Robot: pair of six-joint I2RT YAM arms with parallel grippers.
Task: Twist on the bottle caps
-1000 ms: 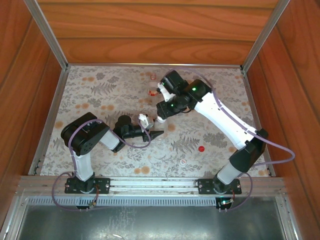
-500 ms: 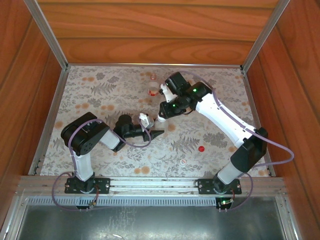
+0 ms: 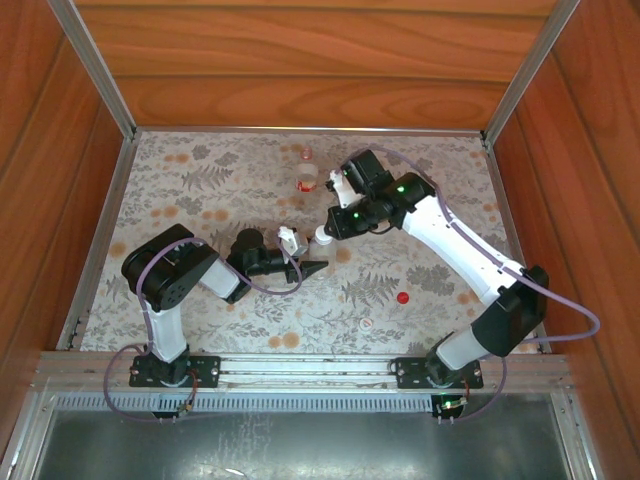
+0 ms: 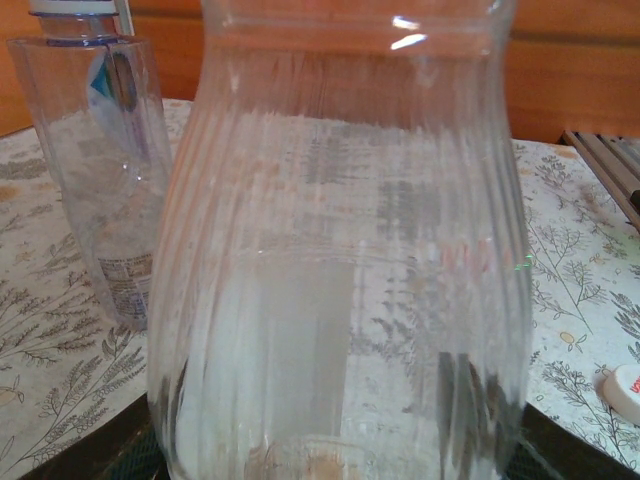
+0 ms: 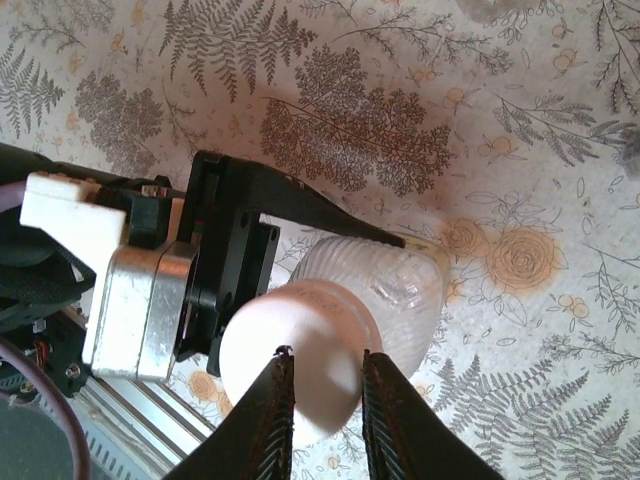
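Note:
My left gripper is shut on the wide clear ribbed bottle, which stands upright; its dark fingers show at the bottle's base. A white cap sits on this bottle's neck. My right gripper hovers just over that cap with its jaws close together and nothing between them. From above, the right gripper is beside the capped bottle. A red cap and a white cap lie loose on the mat.
A bottle with a red-orange label stands behind the held one. A slim clear bottle with a blue neck ring stands left of the held bottle. Wooden walls and metal rails border the floral mat.
My right gripper's jaws have narrowed and its wrist has shifted right. The left arm and its bottle have stayed put.

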